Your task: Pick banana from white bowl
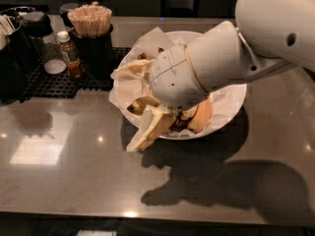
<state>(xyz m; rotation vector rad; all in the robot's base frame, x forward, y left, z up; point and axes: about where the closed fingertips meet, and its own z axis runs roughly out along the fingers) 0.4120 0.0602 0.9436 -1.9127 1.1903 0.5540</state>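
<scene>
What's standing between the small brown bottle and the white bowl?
In the camera view, a black cup of wooden sticks stands between the bottle and the white bowl. The tool is above the bowl, over its left part.

The smooth, matt pale plastic gripper (129, 109) is held over the smooth white bowl (239, 100) lined with crinkled paper (147, 41), on a polished, reflective grey counter (74, 181) beside a black grid mat (49, 85).

Glossy counter (74, 171), white bowl (239, 98), gripper (140, 101) over bowl
</scene>
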